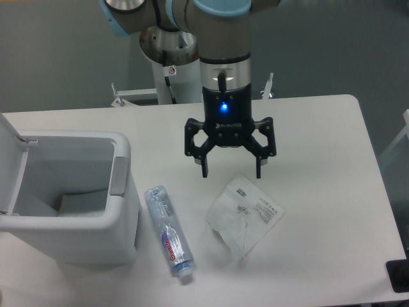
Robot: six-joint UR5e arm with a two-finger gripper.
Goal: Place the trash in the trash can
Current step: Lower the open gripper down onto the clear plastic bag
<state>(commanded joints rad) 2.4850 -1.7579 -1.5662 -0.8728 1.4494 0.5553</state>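
Note:
A thin clear plastic bag [244, 215] with a white printed label lies flat on the white table, right of centre. A small clear plastic bottle [169, 231] with a red label lies on its side to the bag's left, cap toward the front edge. The white boxy trash can [121, 214] stands at the left with its lid open and a grey tab [119, 175] on its rim. My gripper [231, 173] hangs open and empty well above and behind the bag, fingers pointing down, not touching it.
The table [319, 141] is white with rounded corners. The arm's base column [167, 77] stands behind the table's back edge. A dark object [399, 276] sits at the front right corner.

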